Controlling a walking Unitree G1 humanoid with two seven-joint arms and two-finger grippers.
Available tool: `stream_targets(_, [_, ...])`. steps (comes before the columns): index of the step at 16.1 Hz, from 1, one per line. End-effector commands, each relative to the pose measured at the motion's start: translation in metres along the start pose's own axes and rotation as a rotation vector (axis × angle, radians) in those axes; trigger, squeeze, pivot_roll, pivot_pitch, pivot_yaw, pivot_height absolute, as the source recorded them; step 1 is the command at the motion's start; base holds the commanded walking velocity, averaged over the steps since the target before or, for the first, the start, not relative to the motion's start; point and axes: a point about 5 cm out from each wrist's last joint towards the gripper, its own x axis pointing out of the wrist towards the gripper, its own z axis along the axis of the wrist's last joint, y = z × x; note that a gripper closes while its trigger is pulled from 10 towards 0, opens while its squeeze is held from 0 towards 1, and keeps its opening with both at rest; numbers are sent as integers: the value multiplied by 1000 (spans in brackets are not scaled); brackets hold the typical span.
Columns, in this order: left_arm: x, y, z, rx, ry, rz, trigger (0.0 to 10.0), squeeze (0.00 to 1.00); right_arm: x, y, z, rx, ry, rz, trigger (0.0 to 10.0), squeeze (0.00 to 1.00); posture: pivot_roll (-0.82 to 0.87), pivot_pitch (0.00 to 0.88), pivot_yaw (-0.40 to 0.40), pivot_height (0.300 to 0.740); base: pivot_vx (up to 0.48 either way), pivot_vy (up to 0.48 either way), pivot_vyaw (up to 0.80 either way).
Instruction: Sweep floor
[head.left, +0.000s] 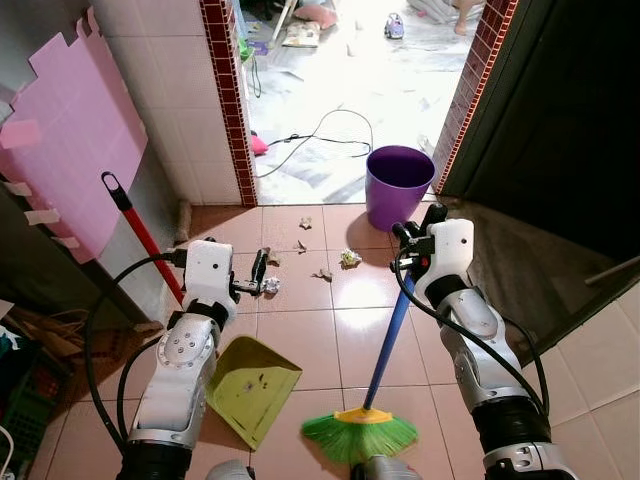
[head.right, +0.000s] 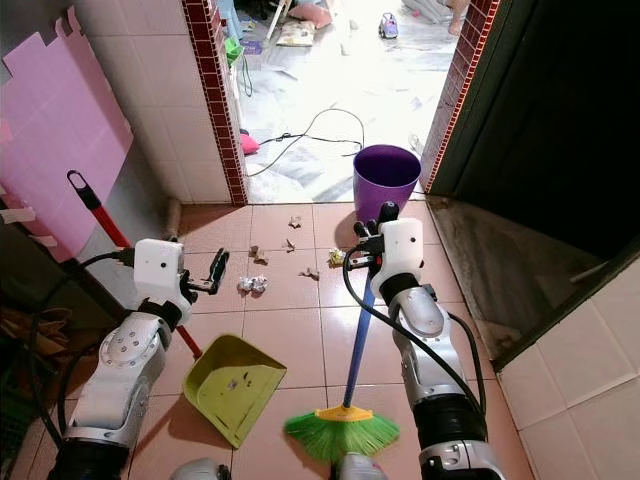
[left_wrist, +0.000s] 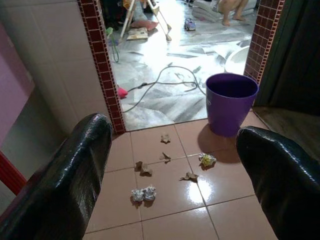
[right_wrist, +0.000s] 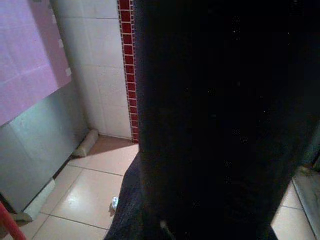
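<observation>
1. The right gripper (head.left: 415, 232) is closed around the blue handle of the broom (head.left: 385, 350), high up on the stick, close to the purple bucket (head.left: 398, 186).
2. The broom leans down toward the robot; its green bristles (head.left: 360, 436) rest on the tan floor tiles (head.left: 300, 330) near the bottom edge of the head views.
3. The left gripper (head.left: 259, 272) points forward over the floor. In the left wrist view its two black fingers (left_wrist: 65, 185) stand wide apart with nothing between them.
4. A yellow-green dustpan (head.left: 252, 385) sits on the tiles beside the left arm, just left of the bristles. Its red handle (head.left: 140, 232) rises up and away to the left, toward the pink board (head.left: 70, 150) on the wall.
5. Scraps of litter lie on the tiles ahead: a crumpled silver wad (head.left: 270, 286) just beyond the left fingertips, a yellowish wad (head.left: 349, 258) near the bucket, and small brown bits (head.left: 303, 245) between them.
6. The bucket stands upright at the doorway, beside the red-tiled door edge (head.left: 470, 90).
7. Past the doorway, a black cable (head.left: 320, 138) loops across a bright marble floor.
8. The right wrist view is mostly dark; a white tiled wall with a red strip and some floor can be made out at its side.
</observation>
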Motion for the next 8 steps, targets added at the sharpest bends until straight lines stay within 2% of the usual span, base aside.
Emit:
stream_targets(1, [1,0,2,3,-1,3,10000,0,1,1,8,-29,-24,20,10000,0,-97,0,-2,740,0,0,0])
stream_targets(8, [0,-4,2,-4,3,6,10000,0,1,3,9,-46,-24,42,10000,0,-106,0,-9,740,0,0,0])
